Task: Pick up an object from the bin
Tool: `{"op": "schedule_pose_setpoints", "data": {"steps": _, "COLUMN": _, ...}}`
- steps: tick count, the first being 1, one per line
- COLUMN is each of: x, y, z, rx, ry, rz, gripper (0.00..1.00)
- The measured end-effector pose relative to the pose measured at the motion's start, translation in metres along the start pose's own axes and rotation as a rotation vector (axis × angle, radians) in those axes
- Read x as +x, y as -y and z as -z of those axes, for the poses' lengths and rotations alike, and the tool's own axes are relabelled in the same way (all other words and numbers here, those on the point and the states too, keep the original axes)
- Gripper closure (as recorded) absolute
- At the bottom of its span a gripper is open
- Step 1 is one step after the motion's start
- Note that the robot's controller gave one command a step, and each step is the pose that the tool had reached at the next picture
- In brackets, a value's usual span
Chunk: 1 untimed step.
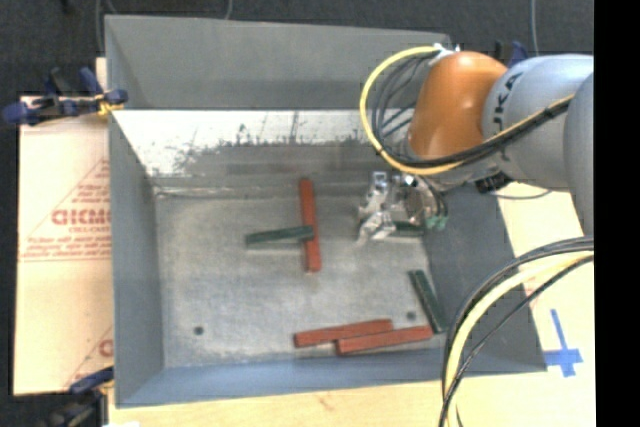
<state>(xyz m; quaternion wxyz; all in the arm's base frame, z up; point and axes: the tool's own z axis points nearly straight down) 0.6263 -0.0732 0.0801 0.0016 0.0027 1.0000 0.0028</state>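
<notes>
Three red sticks (309,223), two green sticks (280,236) on bin (210,290) floor; gripper (385,220) right, opening cannot tell

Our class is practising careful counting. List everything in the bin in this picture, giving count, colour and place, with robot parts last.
bin: one, grey, middle of view.
long stick: one, red, mid-floor, running far to near.
side stick: one, green, meeting the long stick from its left.
paired sticks: two, red, side by side near the front wall.
lone stick: one, green, floor's right side.
green bit: one, at the end effector; unclear what.
arm: one, grey with orange cover, from right.
end effector: one, metallic, over the floor's right-middle.
</notes>
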Motion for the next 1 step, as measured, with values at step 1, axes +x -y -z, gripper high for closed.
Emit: {"op": "schedule_pose_setpoints", "data": {"steps": 1, "x": -0.0006, "y": -0.018, "z": 0.1876, "rx": 0.005, "ry": 0.006, "rz": -0.029, "gripper": 1.0}}
